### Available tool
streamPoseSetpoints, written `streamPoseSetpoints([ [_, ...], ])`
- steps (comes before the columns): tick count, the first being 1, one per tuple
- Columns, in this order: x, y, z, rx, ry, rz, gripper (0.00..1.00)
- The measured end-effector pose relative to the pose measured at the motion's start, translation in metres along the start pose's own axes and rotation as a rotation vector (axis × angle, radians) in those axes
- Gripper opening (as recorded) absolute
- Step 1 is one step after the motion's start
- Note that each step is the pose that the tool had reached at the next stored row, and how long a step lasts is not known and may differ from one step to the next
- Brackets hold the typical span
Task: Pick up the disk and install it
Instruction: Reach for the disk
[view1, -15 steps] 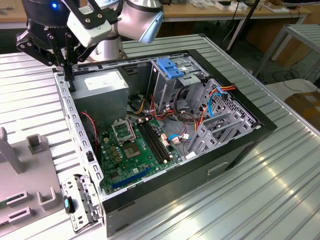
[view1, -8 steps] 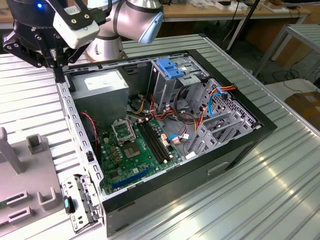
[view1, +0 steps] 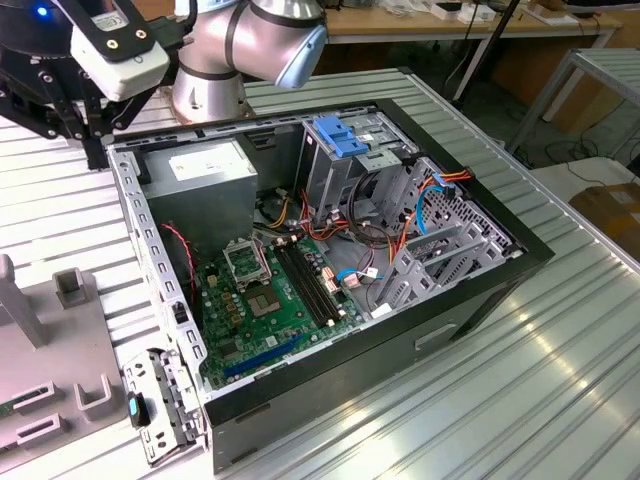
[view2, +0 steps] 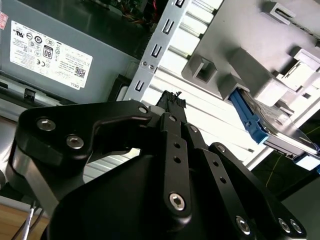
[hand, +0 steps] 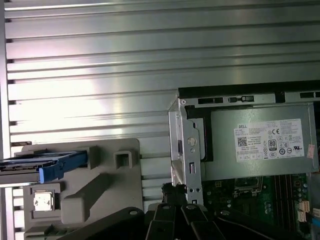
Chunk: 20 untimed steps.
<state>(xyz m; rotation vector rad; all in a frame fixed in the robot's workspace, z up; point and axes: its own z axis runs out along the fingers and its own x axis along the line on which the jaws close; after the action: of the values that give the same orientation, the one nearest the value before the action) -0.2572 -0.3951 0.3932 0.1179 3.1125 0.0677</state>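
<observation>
1. Gripper (view2: 172, 100): the jaws are closed together and hold nothing. In the exterior view it hangs at the upper left of the frame, over the computer case (view1: 430, 345) corner by the power supply (view1: 205, 165).
2. The disk (hand: 30, 165) sits in the grey fixture (hand: 100, 185) on the ribbed table (view1: 520, 400). It is beside the case, well apart from the gripper, and not yet picked.
3. Step in hand, as I judge it, is the approach. Spread the jaws before you close in, and square them to the disk's sides, clear of the fixture posts.
4. Both wrist views give you the disk's blue rail (view2: 247, 117). The exterior view gives you the drive cage's blue latch (view1: 340, 135).
</observation>
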Motion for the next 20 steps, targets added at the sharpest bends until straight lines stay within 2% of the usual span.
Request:
streamPoseSetpoints([
  [3, 0.0084, -0.0005, -0.0003, 0.0001, 0.0000, 0.000, 0.11],
  [4, 0.0134, -0.0008, -0.0004, 0.0000, 0.0000, 0.000, 0.11],
  [6, 0.0297, -0.0018, -0.0008, 0.0001, 0.0000, 0.000, 0.11],
  [7, 0.0339, -0.0020, -0.0009, 0.0000, 0.0000, 0.000, 0.11],
  [10, 0.0404, 0.0017, -0.0008, 0.0001, 0.0001, 0.000, 0.11],
  [12, 0.0481, 0.0035, -0.0007, 0.0001, 0.0000, 0.000, 0.11],
  [16, 0.0568, 0.0038, -0.0008, 0.0001, 0.0000, 0.000, 0.11],
  [17, 0.0615, 0.0038, -0.0009, 0.0001, 0.0001, 0.000, 0.11],
  [19, 0.0655, 0.0036, -0.0009, 0.0001, 0.0000, 0.000, 0.11],
  [20, 0.0705, 0.0033, -0.0010, 0.0000, 0.0000, 0.000, 0.11],
])
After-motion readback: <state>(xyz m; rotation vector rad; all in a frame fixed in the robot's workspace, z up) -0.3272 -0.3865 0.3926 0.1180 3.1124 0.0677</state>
